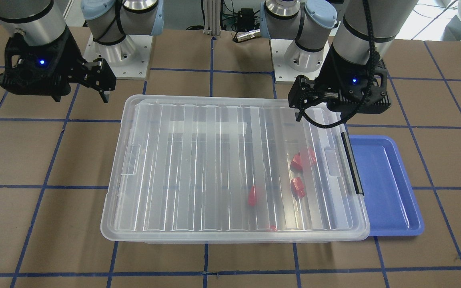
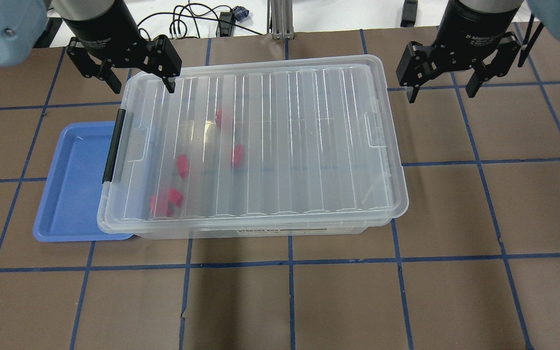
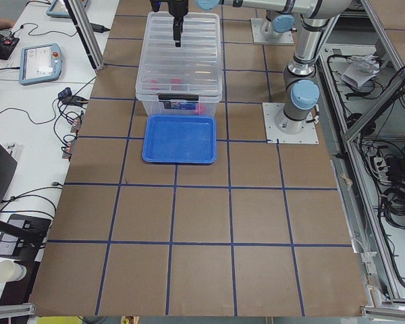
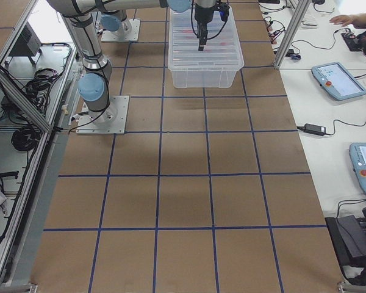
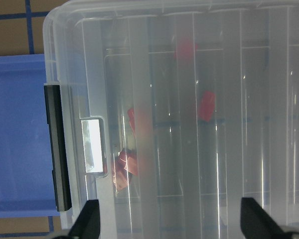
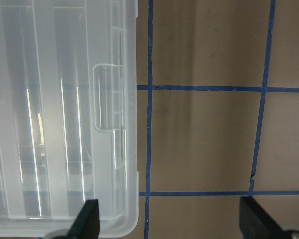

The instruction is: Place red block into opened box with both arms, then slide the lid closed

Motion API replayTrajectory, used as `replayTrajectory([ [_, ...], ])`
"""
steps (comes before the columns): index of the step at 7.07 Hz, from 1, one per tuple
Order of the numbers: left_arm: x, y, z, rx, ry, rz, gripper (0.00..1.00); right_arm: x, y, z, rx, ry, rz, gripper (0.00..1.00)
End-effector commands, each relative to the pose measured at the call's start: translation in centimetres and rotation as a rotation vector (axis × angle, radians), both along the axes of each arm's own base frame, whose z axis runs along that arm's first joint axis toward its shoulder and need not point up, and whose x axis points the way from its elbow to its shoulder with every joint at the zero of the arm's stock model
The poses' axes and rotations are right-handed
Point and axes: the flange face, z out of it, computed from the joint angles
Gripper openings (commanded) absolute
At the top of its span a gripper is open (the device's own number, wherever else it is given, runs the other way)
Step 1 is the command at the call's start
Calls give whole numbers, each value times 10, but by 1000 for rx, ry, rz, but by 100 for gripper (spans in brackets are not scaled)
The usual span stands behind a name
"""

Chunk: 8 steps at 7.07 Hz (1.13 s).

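The clear box (image 2: 260, 231) stands mid-table with the ridged clear lid (image 2: 299, 146) lying over its whole top. Several red blocks (image 2: 237, 155) lie inside toward the end with the black latch (image 2: 113, 146), blurred through the lid (image 1: 214, 168); one red block (image 1: 297, 187) shows there too. My left gripper (image 2: 142, 88) hangs open and empty above the lid's far corner by the latch. My right gripper (image 2: 440, 95) hangs open and empty over bare table beyond the box's other end. The left wrist view looks down on the red blocks (image 5: 205, 105) and latch (image 5: 57, 149).
A blue tray (image 2: 73, 194) lies flat beside the latch end, partly under the box's rim, with nothing in it. Brown table with blue grid lines (image 6: 204, 139) surrounds the box. Cables and arm bases sit at the far edge.
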Motion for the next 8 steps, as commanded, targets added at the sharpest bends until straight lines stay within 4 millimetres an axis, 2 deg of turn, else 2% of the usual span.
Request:
replayTrajectory([
  [1, -1, 0, 2, -3, 0, -3, 100, 10, 2, 2, 4, -6, -19, 100],
  [4, -1, -1, 1, -3, 0, -3, 100, 10, -13, 4, -84, -7, -102, 100],
  [8, 0, -2, 1, -3, -1, -1, 100, 10, -14, 2, -84, -7, -104, 100],
])
